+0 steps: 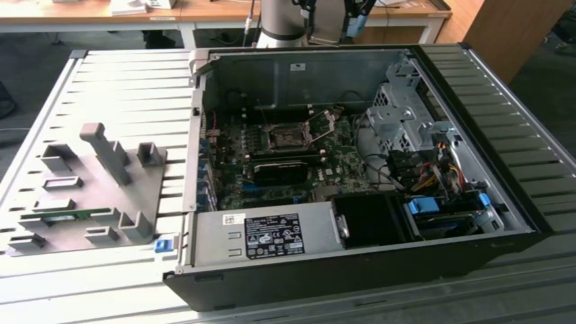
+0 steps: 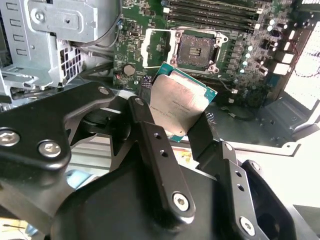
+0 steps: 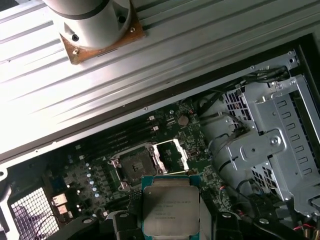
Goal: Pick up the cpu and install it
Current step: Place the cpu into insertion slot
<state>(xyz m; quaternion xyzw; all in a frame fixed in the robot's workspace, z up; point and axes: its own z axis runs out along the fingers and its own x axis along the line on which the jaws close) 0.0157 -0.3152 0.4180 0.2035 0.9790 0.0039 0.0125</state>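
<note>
- In both wrist views the gripper [image 2: 175,120] jaws clamp the cpu [image 2: 180,107] by two edges, apart from the open socket [image 2: 197,50].
- Exterior view: opened computer case [image 1: 360,270] lies on a slatted metal table [image 1: 126,88]; grey fixture plate [image 1: 90,196] at its left, wooden desk [image 1: 225,13] behind.

Wooden desks [image 1: 216,12] stand behind the slatted table [image 1: 126,88].

Open socket [image 2: 197,50] unobstructed; drive cage [image 2: 55,30] alongside
</note>
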